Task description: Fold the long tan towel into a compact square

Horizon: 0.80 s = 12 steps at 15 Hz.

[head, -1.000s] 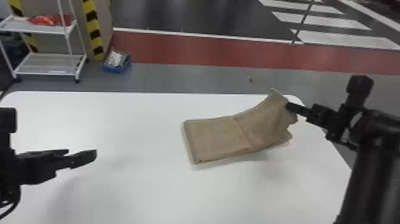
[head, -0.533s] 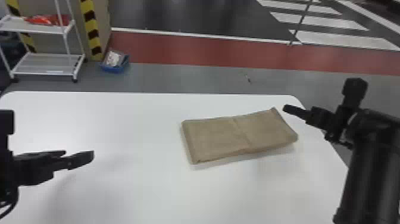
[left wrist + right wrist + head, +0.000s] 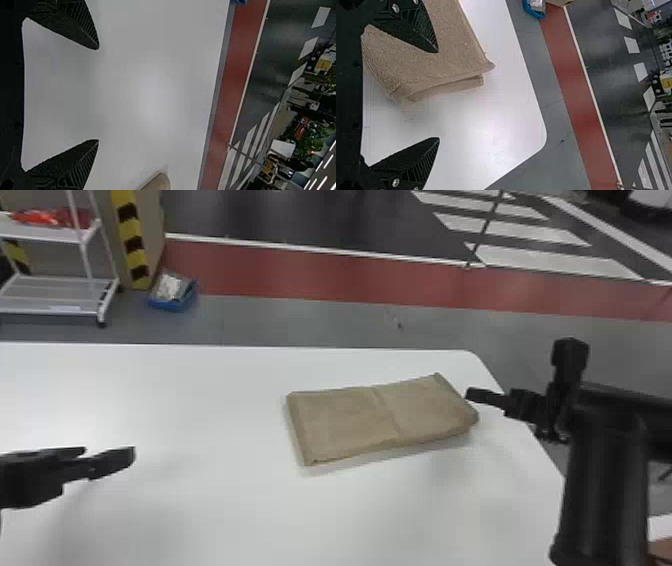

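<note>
The tan towel lies folded on the white tabletop, over on the robot's right, near the far rounded corner. From where I stand it makes a longish rectangle, with a crease running across its middle and dividing it into two panels. At its right-hand end the layers are a little out of line, one peeking out from beneath another.

The right pincer is right by that end, its fingers spread wide and gripping nothing. In its wrist view one finger overlaps the cloth and the other has bare tabletop behind it; whether the first is touching the towel, I can't tell.

The left pincer is well apart from the towel, over the left part of the tabletop, and it's wide open too, holding nothing.

Past the table there's a white wheeled cart with a red bundle on its upper shelf, and a blue bin on the floor close by.
</note>
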Available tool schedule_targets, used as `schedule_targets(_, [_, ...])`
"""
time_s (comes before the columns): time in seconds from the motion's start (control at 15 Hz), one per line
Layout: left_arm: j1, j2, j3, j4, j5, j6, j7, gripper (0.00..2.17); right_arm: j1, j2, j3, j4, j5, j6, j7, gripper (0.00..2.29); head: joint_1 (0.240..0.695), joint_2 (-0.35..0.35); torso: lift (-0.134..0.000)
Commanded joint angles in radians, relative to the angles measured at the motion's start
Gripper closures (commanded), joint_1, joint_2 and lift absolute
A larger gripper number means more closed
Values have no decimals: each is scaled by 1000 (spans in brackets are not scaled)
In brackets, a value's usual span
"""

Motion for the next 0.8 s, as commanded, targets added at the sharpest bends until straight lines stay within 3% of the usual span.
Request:
schedule_targets(0.0, [3, 3, 3, 1, 0, -6, -1, 39, -19, -14, 1, 89, 30, -75, -2, 127, 695, -248, -125])
schedule_targets(0.27, [8, 3, 3, 2, 0, -9, -1, 39, -42, -2, 21, 178, 37, -152, -29, 147, 695, -251, -125])
schedule_targets(0.53, [11, 6, 6, 2, 0, -15, -3, 39, -42, 39, 51, 189, 39, -189, -35, 147, 695, -221, -125])
schedule_targets(0.73, [17, 6, 18, 2, 0, -21, -6, 39, -42, 41, 70, 212, 54, -189, -37, 181, 695, -197, -125])
